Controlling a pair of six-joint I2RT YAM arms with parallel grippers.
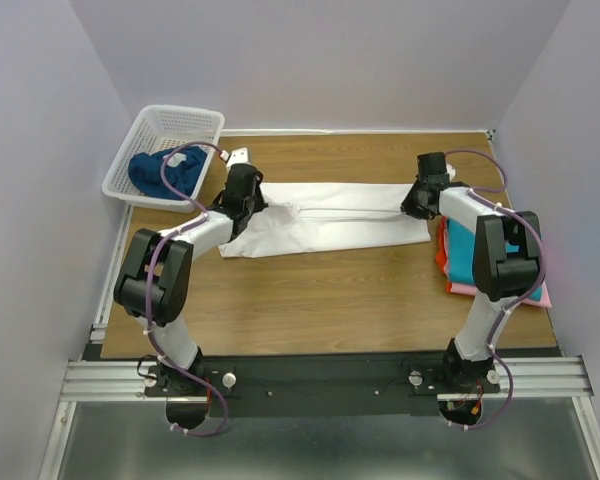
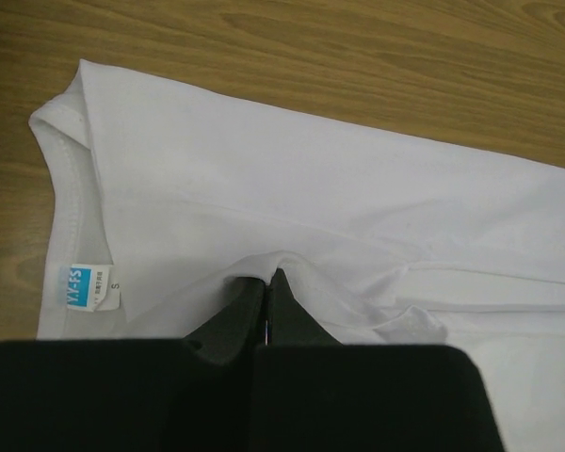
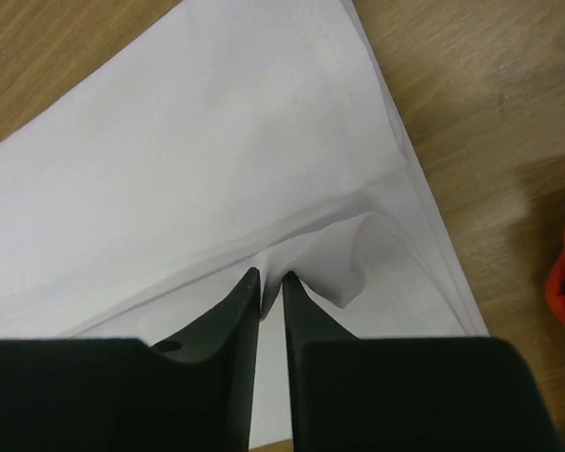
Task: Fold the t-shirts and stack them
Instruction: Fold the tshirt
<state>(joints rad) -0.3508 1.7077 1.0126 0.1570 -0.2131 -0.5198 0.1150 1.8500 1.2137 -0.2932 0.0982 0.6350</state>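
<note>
Pinched between my left pincer's (image 2: 266, 281) matt black plastic fingers (image 2: 234, 325), the white t-shirt (image 2: 292, 188) is soft, smooth, matt cloth, with a small printed cloth label (image 2: 83, 287) to their left. Beyond it, the table (image 2: 358, 56) is grained wood with a dull sheen.

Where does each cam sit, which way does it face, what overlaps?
Top external: above and behind the arm bases, facing down over the table; both arms show, left gripper and right gripper at opposite ends of the white t-shirt.
Left wrist: on that wrist, looking down past its fingers at the shirt's collar end.
Right wrist: on that wrist, looking down past its fingers at the hem end.
Shared: all three show the white t-shirt.
</note>
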